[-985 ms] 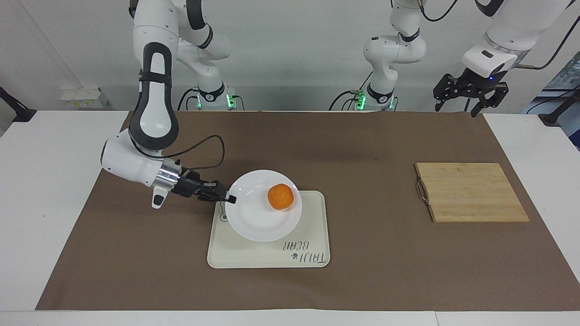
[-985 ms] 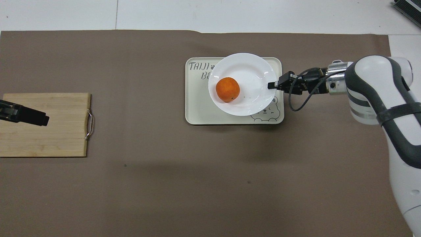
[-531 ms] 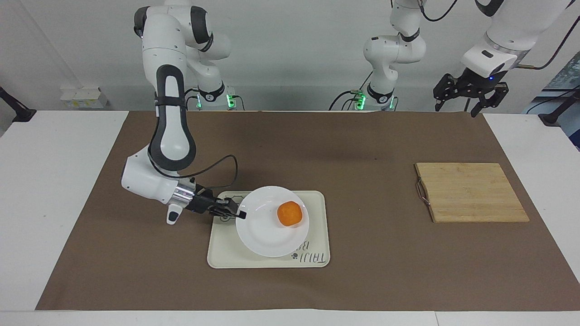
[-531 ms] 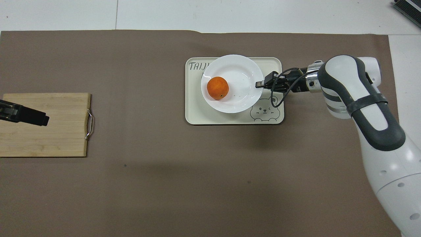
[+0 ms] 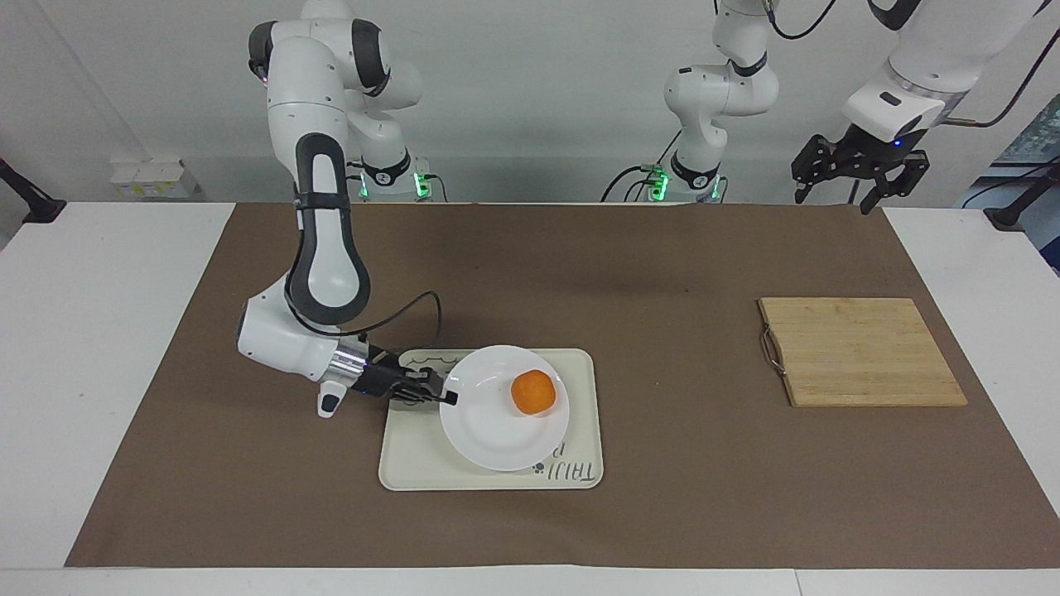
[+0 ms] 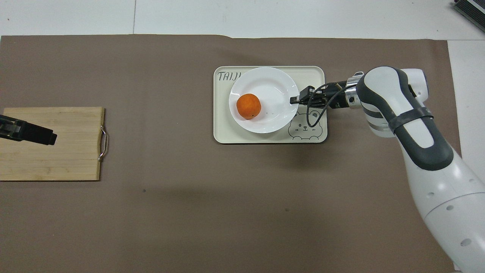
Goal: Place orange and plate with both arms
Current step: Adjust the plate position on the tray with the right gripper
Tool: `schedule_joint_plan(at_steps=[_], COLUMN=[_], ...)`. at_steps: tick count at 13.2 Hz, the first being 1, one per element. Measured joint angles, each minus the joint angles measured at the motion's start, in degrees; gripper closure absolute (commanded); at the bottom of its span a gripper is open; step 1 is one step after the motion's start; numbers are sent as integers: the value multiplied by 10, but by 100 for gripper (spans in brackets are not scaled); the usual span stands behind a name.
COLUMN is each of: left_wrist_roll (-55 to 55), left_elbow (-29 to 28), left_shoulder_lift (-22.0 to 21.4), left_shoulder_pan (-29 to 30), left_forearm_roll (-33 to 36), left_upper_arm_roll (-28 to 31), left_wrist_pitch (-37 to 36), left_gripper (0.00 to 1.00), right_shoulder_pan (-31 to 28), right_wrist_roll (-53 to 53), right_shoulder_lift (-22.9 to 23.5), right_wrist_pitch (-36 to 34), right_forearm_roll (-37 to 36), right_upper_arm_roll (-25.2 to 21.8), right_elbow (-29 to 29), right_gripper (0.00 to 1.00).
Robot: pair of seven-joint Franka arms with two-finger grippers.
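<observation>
White plate (image 5: 497, 422) with my orange (image 5: 532, 391) has dropped onto the tray (image 5: 414, 463), right claw (image 5: 448, 398) clenched on its rim; left claw (image 5: 836, 195) released, waiting above the cutting board (image 5: 861, 352).

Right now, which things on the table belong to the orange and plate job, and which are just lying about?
Part of the job:
- orange, on the plate
- plate, on the tray, rim pinched by the shut right end effector
- left end effector, open, waiting raised near its base
- tray, cream, under the plate

Lying about:
- wooden cutting board, toward the left arm's end
</observation>
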Motion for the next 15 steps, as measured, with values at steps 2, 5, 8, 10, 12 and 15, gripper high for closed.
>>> schedule_joint_plan(at_steps=[2, 5, 8, 10, 12, 15], left_wrist_roll=[0, 0, 0, 0, -1, -4], left_elbow=[0, 0, 0, 0, 0, 0], left_shoulder_lift=[0, 0, 0, 0, 0, 0], left_shoulder_pan=[0, 0, 0, 0, 0, 0], left_forearm_roll=[0, 0, 0, 0, 0, 0], left_upper_arm_roll=[0, 0, 0, 0, 0, 0], left_wrist_pitch=[0, 0, 0, -2, -2, -2], left_gripper=[0, 0, 0, 0, 0, 0], right_shoulder_pan=[1, 1, 0, 0, -2, -6], right_wrist_roll=[-8, -14, -15, -15, -15, -16], right_shoulder_lift=[1, 2, 4, 4, 4, 4], right_wrist_pitch=[2, 2, 2, 2, 2, 3], right_forearm_roll=[0, -4, -11, -12, -19, -42], right_upper_arm_roll=[0, 0, 0, 0, 0, -3], right_elbow=[0, -1, -2, -2, -2, -2], right_gripper=[100, 100, 100, 100, 63, 17])
